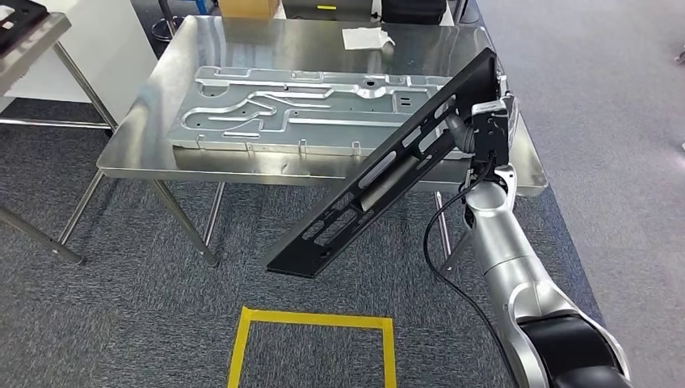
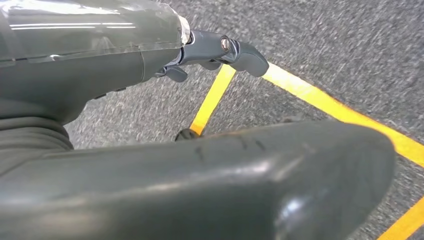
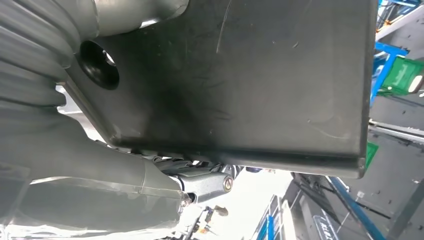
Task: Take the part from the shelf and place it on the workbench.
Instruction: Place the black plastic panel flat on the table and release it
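Observation:
A long black slotted part (image 1: 380,174) hangs tilted. Its upper end is over the front right corner of the steel workbench (image 1: 323,48) and its lower end points down toward the floor in front. My right hand (image 1: 460,133) grips the part near its upper end. In the right wrist view the part's flat black face (image 3: 240,75) lies against my right hand (image 3: 100,170), with fingers hooked under its edge. My left hand (image 2: 150,165) hangs over the carpet, fingers apart and holding nothing.
A large silver stamped panel (image 1: 307,109) covers much of the workbench, and a white cloth (image 1: 366,37) lies near the back. A yellow tape square (image 1: 311,321) marks the carpet in front. Another table (image 1: 24,40) stands at the far left.

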Action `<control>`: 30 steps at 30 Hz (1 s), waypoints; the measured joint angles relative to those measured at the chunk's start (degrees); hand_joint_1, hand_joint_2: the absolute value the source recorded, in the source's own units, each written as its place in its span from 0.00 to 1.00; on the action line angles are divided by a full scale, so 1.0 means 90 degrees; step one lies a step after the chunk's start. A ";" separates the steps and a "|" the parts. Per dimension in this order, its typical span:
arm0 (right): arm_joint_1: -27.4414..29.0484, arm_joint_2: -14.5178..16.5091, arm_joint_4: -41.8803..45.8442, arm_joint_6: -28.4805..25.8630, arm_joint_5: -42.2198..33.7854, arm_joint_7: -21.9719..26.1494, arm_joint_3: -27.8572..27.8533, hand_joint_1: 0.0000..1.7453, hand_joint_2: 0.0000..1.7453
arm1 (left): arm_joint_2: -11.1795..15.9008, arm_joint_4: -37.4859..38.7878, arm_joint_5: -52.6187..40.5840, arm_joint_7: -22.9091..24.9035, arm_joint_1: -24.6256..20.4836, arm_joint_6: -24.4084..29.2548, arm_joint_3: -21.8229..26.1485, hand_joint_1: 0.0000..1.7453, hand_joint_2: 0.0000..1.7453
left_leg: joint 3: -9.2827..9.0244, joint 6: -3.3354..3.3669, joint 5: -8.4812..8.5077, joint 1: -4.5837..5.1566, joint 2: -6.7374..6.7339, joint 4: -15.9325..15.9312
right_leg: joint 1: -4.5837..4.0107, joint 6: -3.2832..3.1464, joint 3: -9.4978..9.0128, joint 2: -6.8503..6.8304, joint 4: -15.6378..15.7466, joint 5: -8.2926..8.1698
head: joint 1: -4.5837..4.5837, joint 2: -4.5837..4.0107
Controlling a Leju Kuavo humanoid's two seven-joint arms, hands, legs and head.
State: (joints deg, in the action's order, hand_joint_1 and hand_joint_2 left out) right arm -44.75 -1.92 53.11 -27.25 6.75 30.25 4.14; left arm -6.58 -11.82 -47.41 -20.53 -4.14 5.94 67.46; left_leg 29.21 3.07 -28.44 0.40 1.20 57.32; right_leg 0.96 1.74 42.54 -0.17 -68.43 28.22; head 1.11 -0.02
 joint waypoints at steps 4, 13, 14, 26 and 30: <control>0.0049 -0.0072 0.0114 -0.0232 0.0047 0.0018 -0.0066 1.00 1.00 | -0.0038 0.0009 -0.0040 -0.0003 -0.0010 -0.0035 0.0015 0.00 0.00 | -0.0226 -0.0110 -0.0254 0.0012 0.0069 0.0022 | -0.0118 -0.0158 -0.0231 0.0036 0.1115 -0.0915 | -0.0007 0.0001; 0.0122 0.0356 0.0554 -0.1394 0.0810 0.1016 -0.1392 1.00 1.00 | -0.0021 0.0007 -0.0196 0.0038 -0.0035 -0.0069 0.0016 0.00 0.00 | 0.1119 -0.0434 -0.0812 -0.0112 -0.0088 0.1850 | -0.0029 -0.0318 -0.1016 0.0037 0.1228 -0.0323 | -0.0013 0.0000; 0.0134 0.0443 0.0589 -0.1399 0.0906 0.1043 -0.1594 1.00 1.00 | -0.0018 0.0007 -0.0199 0.0042 -0.0032 -0.0068 0.0016 0.00 0.00 | 0.1190 -0.0446 -0.0824 -0.0123 -0.0092 0.1689 | -0.0015 -0.0298 -0.1133 0.0044 0.1228 -0.0232 | -0.0013 0.0000; 0.0233 0.1008 0.1113 -0.1426 0.1053 0.1061 -0.2720 1.00 1.00 | -0.0012 0.0008 -0.0179 0.0047 -0.0053 0.0023 0.0019 0.00 0.00 | 0.0677 -0.0100 0.0602 -0.0082 -0.0081 0.0005 | 0.0034 0.0075 -0.0571 0.0037 -0.0365 0.0232 | -0.0014 0.0000; 0.0338 0.1010 0.1064 -0.1426 0.0951 0.1059 -0.2764 1.00 1.00 | -0.0013 0.0009 -0.0172 0.0049 -0.0050 0.0049 0.0025 0.00 0.00 | 0.0290 -0.0081 0.0287 -0.0016 -0.0011 0.0006 | 0.0009 0.0028 -0.0100 0.0036 -0.0223 0.0619 | -0.0014 0.0000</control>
State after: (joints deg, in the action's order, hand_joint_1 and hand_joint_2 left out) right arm -41.71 7.17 62.69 -40.09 15.31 39.78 -20.74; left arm -6.69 -11.74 -48.97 -20.09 -4.60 6.38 67.68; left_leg 31.82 2.35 -25.85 0.25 1.10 57.37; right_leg 1.04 2.00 41.64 0.16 -70.43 33.79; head 0.98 -0.02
